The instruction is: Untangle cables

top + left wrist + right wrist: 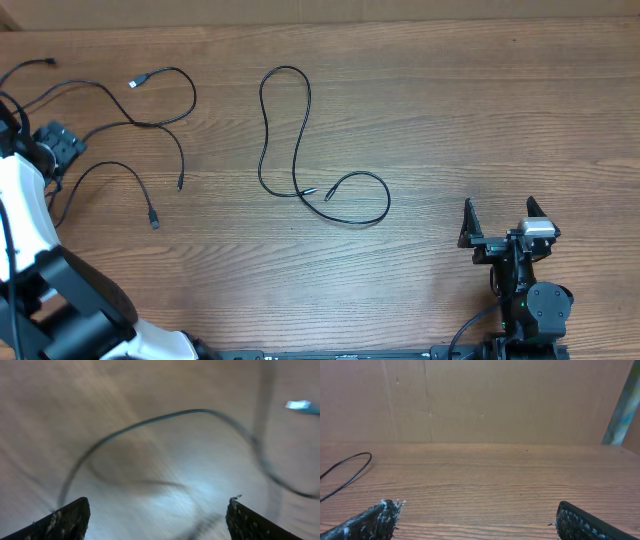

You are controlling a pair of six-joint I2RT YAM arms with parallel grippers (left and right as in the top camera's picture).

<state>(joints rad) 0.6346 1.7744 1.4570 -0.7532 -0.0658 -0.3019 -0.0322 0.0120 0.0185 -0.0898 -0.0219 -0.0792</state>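
Several thin black cables lie on the wooden table. One long cable (300, 150) loops alone in the middle. At the left, a cable with a silvery plug (133, 83) curves beside two others (155, 218) (180, 180), and another plug end (48, 62) lies at the far left. My left gripper (68, 150) is open above this left group. Its blurred wrist view shows a cable arc (150, 422) and the silvery plug (299, 406) beyond the open jaws (157, 520). My right gripper (500, 225) is open and empty at the right front (477, 520), far from the cables.
A thicker black robot cable (470, 330) runs by the right base. A cardboard wall (480, 400) stands behind the table's far edge. A loop of the middle cable (350, 472) shows at the left of the right wrist view.
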